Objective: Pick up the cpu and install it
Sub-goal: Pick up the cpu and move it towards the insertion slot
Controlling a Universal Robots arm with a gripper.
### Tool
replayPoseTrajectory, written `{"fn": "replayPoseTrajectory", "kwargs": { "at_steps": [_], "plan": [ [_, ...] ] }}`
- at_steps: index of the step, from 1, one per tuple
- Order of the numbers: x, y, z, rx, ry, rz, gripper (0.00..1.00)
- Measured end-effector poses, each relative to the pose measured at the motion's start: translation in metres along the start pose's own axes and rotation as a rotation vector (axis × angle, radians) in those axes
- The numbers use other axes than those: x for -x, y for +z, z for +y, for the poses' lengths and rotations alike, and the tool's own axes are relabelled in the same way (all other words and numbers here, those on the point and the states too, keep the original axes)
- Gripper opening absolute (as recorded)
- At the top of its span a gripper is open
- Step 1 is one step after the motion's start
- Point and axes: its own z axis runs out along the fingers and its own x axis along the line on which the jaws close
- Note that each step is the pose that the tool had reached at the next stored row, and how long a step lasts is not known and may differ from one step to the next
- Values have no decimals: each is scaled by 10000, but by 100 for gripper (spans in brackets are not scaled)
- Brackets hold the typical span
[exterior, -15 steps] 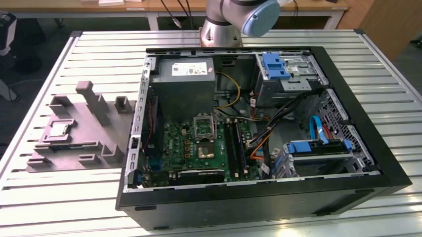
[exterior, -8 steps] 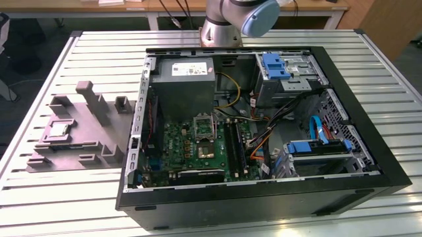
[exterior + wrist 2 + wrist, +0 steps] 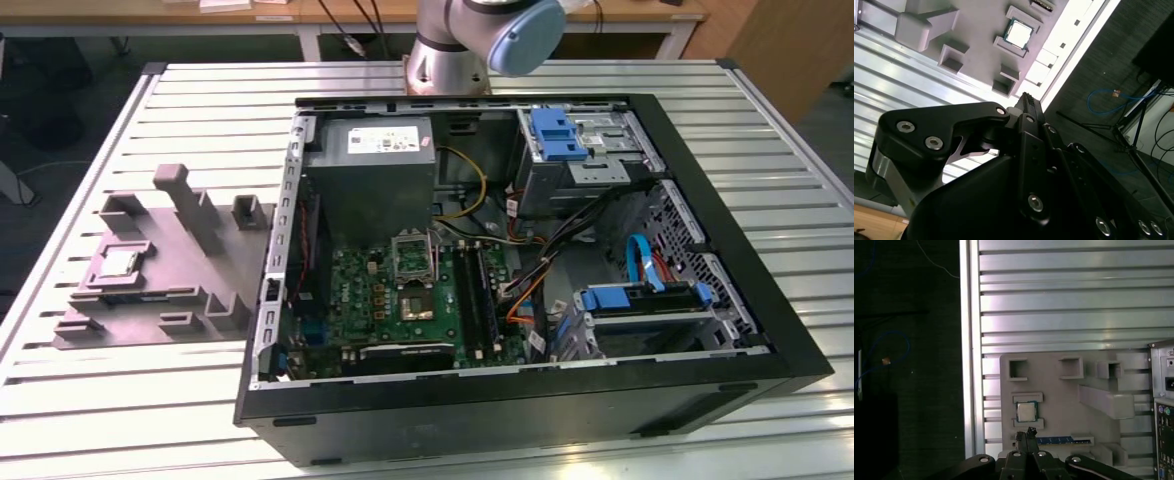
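**One cpu (image 3: 118,262) in its tray (image 3: 174,305), gripper (image 3: 1029,432) closed on nothing**

One small silvery chip, the cpu, lies flat in a square pocket of the grey tray, metal top up. By the exterior view's clock, that pocket is toward nine o'clock on the tray. The tray rests on the slatted table (image 3: 160,110) at nine o'clock from the open case (image 3: 534,410), just beside its wall. Inside the case the motherboard (image 3: 380,300) lies uncovered. The arm (image 3: 487,35) stands at twelve o'clock, behind the case.

In both wrist views the gripper hangs above the tray, its two fingers drawn together to a point with nothing between them. The cpu shows beyond the fingertips, apart from them and not touched.
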Motion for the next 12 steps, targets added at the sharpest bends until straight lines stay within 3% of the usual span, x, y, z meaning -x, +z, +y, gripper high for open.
{"fn": "replayPoseTrajectory", "kwargs": {
  "at_steps": [1, 12],
  "plan": [
    [-43, -1, -2, 0, 0, 0, 11],
    [-49, 0, -3, 0, 0, 0, 11]
  ]
}}
